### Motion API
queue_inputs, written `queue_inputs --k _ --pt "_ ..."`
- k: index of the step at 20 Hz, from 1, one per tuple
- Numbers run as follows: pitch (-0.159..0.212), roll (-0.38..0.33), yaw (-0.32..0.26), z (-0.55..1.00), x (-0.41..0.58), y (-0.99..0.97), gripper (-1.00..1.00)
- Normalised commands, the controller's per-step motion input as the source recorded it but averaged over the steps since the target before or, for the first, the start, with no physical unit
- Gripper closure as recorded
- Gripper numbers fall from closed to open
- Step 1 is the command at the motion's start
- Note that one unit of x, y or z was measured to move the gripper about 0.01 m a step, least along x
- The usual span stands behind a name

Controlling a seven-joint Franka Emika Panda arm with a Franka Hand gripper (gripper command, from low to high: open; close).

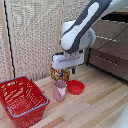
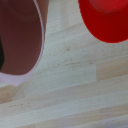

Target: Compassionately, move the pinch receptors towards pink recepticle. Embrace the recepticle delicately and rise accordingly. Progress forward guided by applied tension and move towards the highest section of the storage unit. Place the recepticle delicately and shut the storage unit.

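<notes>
1. The pink recepticle (image 1: 60, 90) was seen upright on the wooden table (image 1: 100, 107), at the lower centre of the exterior view.
2. The red bowl (image 1: 76, 87) was placed just beside it.
3. The pinch receptors (image 1: 68, 75) were held just above the recepticle; they were released.
4. The storage unit (image 1: 111, 50) was located at the right edge.

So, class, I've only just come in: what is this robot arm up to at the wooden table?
A white robot arm hangs over a wooden table, its gripper just above a pale pink cup. The cup stands upright beside a flat red bowl, with a red wire basket toward the exterior view's left. The fingers have not closed on the cup. A brown chest of drawers stands behind, on the exterior view's right.
</notes>
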Motion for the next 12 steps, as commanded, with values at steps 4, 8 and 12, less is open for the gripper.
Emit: queue_inputs --k 4,8,12 --pt "0.000 -0.071 0.003 -0.40 -0.202 0.16 -1.00" --pt "-0.004 -0.091 0.007 -0.42 -0.194 0.22 -1.00" --pt "-0.068 -0.128 0.058 -0.37 -0.002 0.38 -1.00"
